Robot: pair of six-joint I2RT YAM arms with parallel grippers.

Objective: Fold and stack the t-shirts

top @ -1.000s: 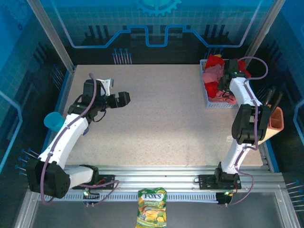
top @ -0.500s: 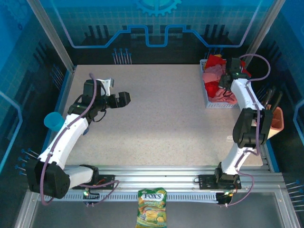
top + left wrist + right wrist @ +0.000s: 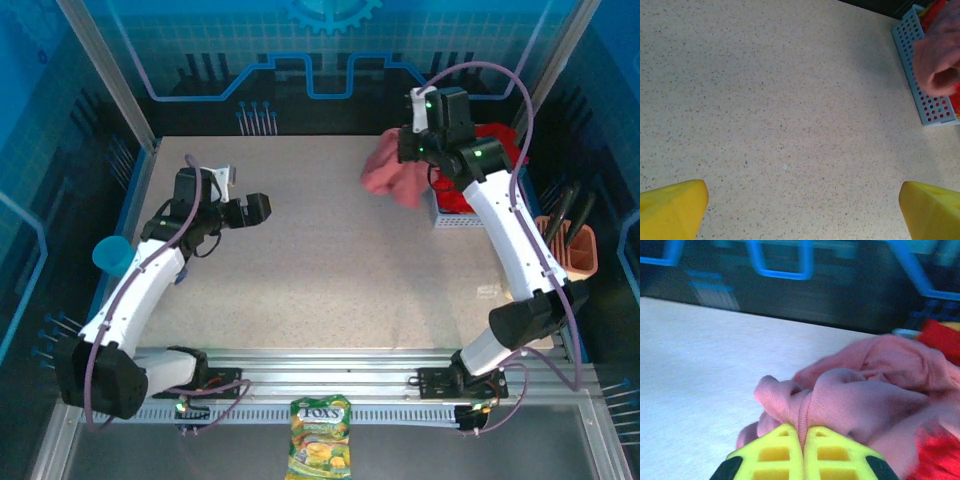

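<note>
Though it sits well apart from the cloth, the left tool (image 3: pixel 258 208) is worth noting first. It hangs over the left-centre of the top view, fingers spread wide, nothing in them. Its wrist view looks down on bare speckled desk (image 3: pixel 790 100).

Centre of the desk: room to lay cloth out.

Right of centre, upper part of the top view: the salmon-pink t-shirt (image 3: pixel 392 175) hangs bunched in the air, just left of the mesh basket (image 3: pixel 452 218). Its trailing edge may touch the basket rim; hard to tell from above.

The right tool (image 3: pixel 802 440) is clamped on a fold of that pink cloth. In its wrist view the yellow fingers press together with fabric pinched between them.

Upper right: the red t-shirts (image 3: pixel 498 138) lie in the basket.

Step in hand, as I judge it: fetching the first shirt. No folding has begun and nothing is stacked.

The next move calls for carrying the bundle to the open middle of the desk, lowering it and spreading it flat. The left tool looks well placed to take a second corner. The grip is on crumpled cloth, so hem and sleeves would need finding first.
</note>
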